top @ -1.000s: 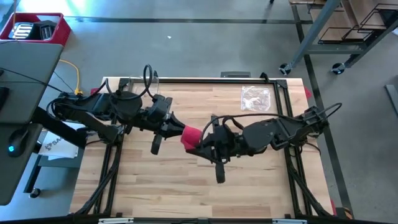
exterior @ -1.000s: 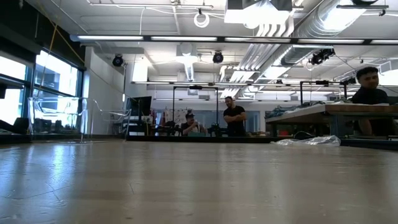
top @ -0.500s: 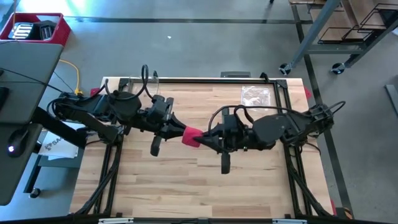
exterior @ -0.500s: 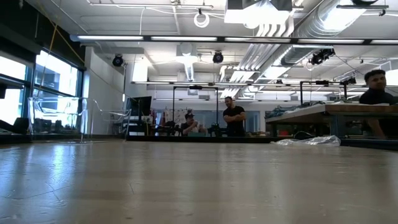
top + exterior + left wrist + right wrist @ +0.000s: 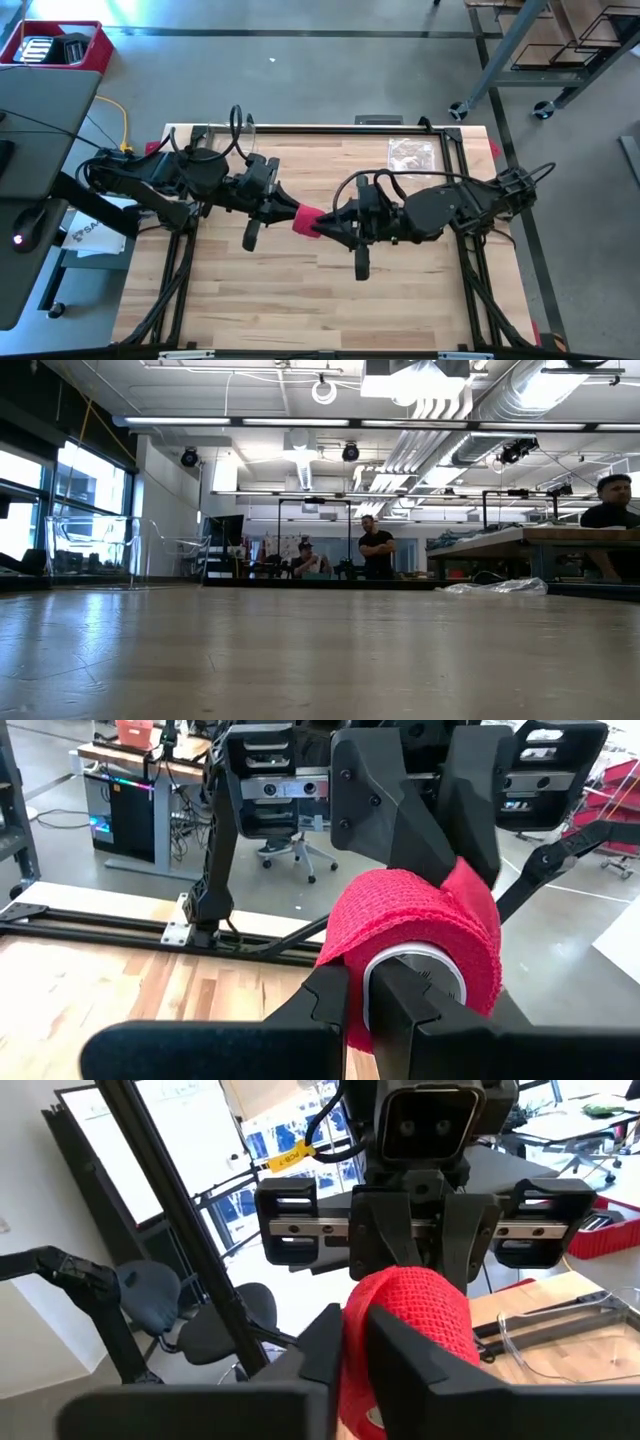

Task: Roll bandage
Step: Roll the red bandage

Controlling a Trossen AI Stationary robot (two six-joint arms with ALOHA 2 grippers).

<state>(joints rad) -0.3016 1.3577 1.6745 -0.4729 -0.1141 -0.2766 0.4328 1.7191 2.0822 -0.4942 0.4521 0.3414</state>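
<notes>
Two grippers: meeting mid-desk point(image 5: 300, 290), lifted off it
Bandage point(image 5: 306, 219): red roll between them
Left gripper point(image 5: 287, 211): jaws clenched on bandage
Right gripper point(image 5: 326, 224): jaws opening at bandage

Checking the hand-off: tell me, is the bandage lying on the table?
No, the bandage is held above the table between the left gripper and right gripper.

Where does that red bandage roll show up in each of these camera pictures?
High view: the bandage sits mid-table, between the left end effector and the right end effector.
Low view: not in it.
Left wrist view: centre right, large.
Right wrist view: lower centre.
Shared landmark: the wooden table, also seen in the low and left wrist views.
</notes>
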